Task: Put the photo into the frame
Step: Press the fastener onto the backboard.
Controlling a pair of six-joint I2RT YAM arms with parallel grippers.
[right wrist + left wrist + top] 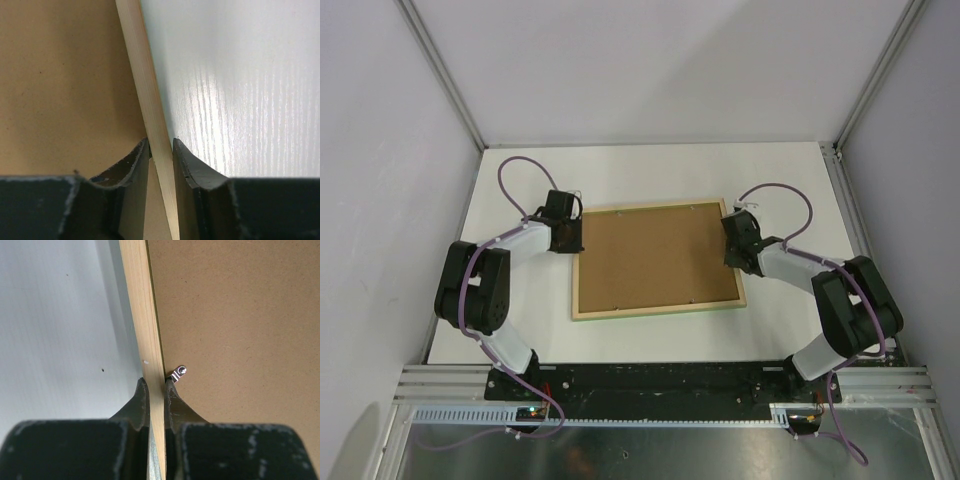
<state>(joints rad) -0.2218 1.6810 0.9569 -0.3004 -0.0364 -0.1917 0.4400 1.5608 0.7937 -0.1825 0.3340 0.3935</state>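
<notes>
One frame (655,305), straddled by left hand (156,382) and right hand (161,143)

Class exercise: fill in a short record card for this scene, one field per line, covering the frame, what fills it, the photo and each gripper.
frame: lies flat on the white table, pale wood back facing up
backing board: plain brown, sits inside the frame
metal clip: at the board's edge, next to the left gripper
photo: not visible in any view
left gripper: shut on the frame's left rail
right gripper: fingers straddle the frame's right rail; firm grip cannot be told
</notes>
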